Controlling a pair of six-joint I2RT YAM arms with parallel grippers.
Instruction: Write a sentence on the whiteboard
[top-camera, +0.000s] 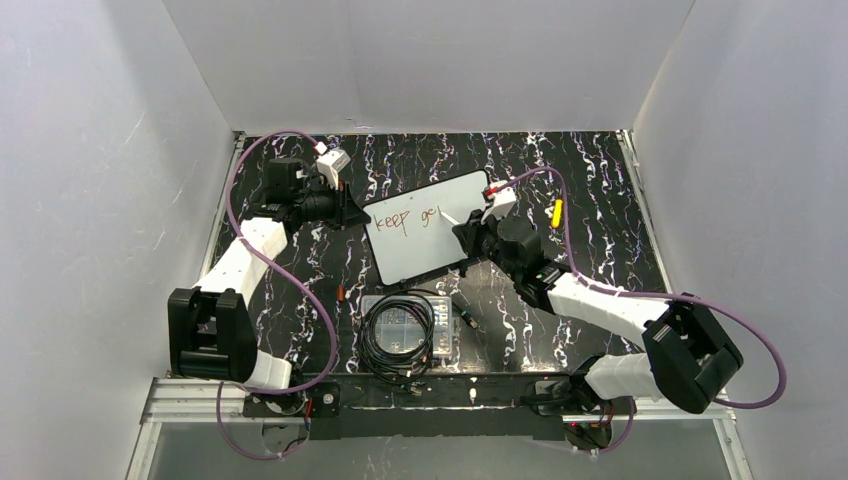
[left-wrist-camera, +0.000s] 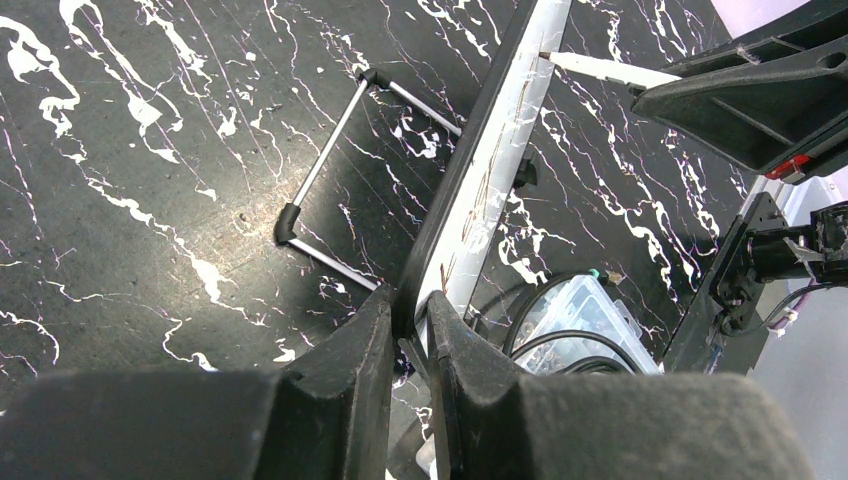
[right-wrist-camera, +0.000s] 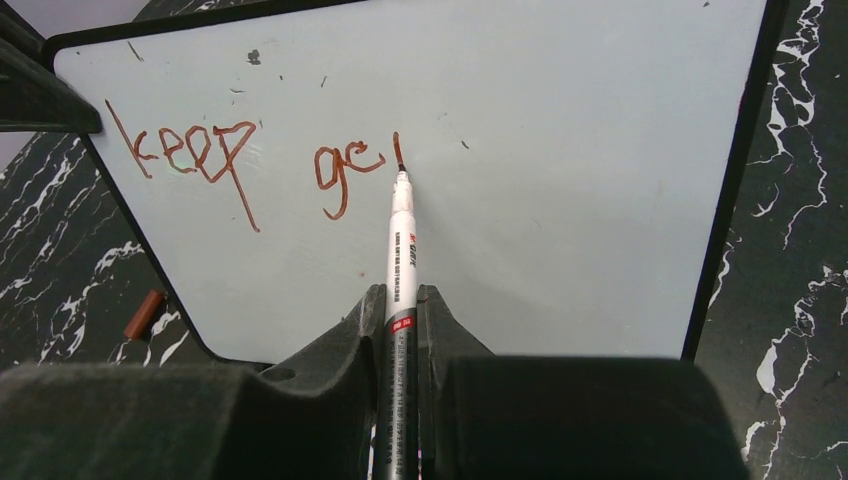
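Nearest the arm bases, a clear box (top-camera: 447, 330) of coiled black cable sits just before the whiteboard (top-camera: 420, 255), mid-counter (top-camera: 600, 170). The left end effector (left-wrist-camera: 410, 312) is clenched on the board's left edge. The right end effector (right-wrist-camera: 400, 302) grasps a marker (right-wrist-camera: 402, 245), its tip touching the sentence (right-wrist-camera: 250, 165), which reads "keep ge" plus one stroke. Dark counter stretches beyond to the back wall.

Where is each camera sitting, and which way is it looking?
Top: up behind the robot, looking down at the table; left arm and right arm show.
Left wrist: on the left arm, looking along the whiteboard edge; left gripper pinches it.
Right wrist: on the right arm, facing the writing; right gripper holds the marker.
All share the whiteboard.
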